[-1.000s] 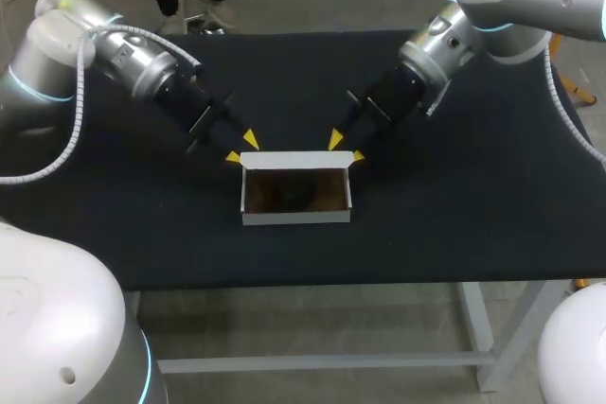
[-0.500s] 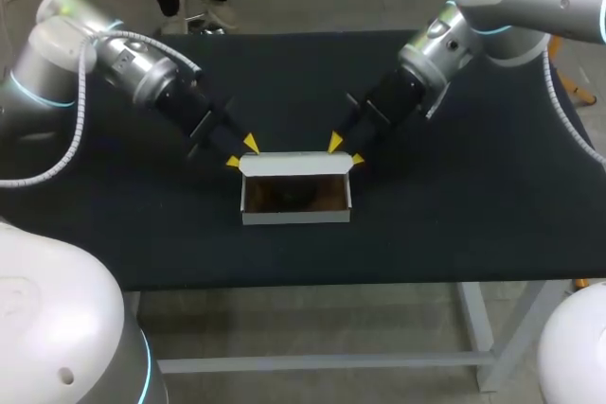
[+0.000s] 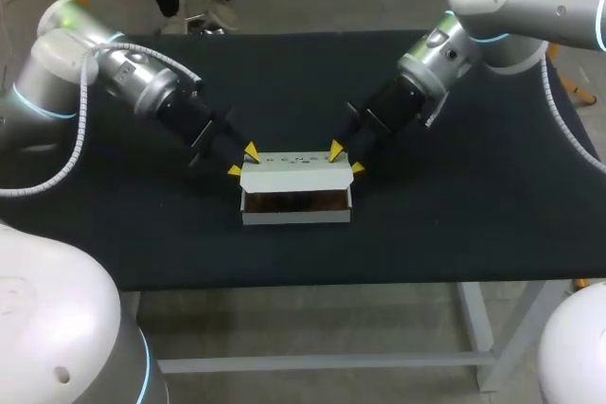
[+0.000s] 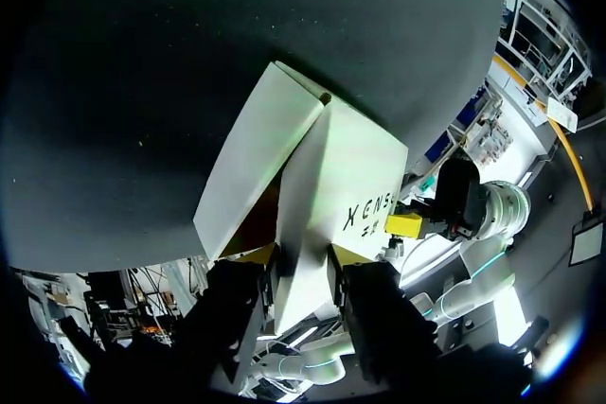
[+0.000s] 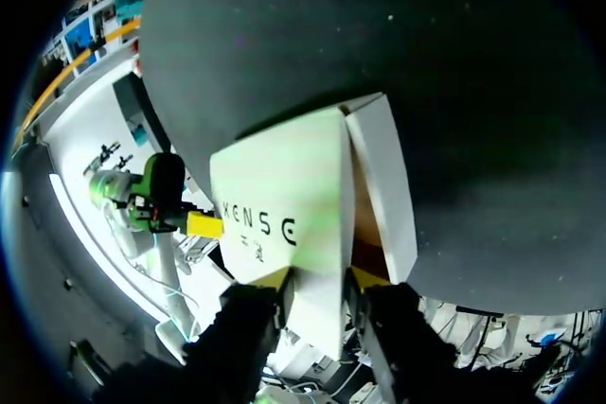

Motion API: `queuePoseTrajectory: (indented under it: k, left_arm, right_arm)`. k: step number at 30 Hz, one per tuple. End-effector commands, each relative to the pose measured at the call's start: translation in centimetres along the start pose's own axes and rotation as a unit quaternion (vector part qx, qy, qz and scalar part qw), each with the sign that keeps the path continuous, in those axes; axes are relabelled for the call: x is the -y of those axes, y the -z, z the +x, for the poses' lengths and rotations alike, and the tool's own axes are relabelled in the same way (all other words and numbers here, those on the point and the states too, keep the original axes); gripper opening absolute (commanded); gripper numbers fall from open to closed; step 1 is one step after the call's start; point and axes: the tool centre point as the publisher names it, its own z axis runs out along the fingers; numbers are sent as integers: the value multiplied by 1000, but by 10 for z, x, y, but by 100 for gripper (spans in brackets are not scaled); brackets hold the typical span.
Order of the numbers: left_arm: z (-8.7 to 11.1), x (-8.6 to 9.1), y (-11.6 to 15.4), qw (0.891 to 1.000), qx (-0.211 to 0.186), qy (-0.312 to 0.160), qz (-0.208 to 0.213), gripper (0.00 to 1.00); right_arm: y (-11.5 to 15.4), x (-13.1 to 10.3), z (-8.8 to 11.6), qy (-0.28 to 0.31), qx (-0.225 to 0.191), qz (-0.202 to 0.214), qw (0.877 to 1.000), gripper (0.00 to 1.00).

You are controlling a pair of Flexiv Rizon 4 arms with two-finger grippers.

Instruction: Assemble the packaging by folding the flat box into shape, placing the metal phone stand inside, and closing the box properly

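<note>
Box (image 3: pixel 295 214) sits on table (image 3: pixel 473 215), lid (image 3: pixel 295 166) tilted half over its opening. Left gripper (image 3: pixel 241 160) at box's rear left corner, jaws clamped on lid; right gripper (image 3: pixel 345 159) at rear right corner, likewise pinching lid.

One white box (image 3: pixel 295 175); one left claw (image 3: pixel 242 160); one right claw (image 3: pixel 345 158); one black table (image 3: pixel 473 224).

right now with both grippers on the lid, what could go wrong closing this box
1. The left gripper and right gripper each pinch one end of the lid; uneven lowering could twist or crease it.
2. The box sits unheld on the table, so the push might slide it.
3. The lid's free edge might catch on the front wall instead of tucking in.
</note>
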Motion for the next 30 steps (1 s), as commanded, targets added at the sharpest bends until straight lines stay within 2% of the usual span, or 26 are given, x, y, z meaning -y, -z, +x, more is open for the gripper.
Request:
queuePoseTrajectory:
  k: [1, 30]
  left_arm:
    - [-2, -1, -6, 1000, -1, 1, 3, 35]
    - [-13, 0, -6, 1000, 23, 9, 15, 40]
  right_arm:
    - [-3, -1, 2, 0, 0, 3, 1000, 41]
    - [-10, -5, -5, 13, 10, -3, 1000, 45]
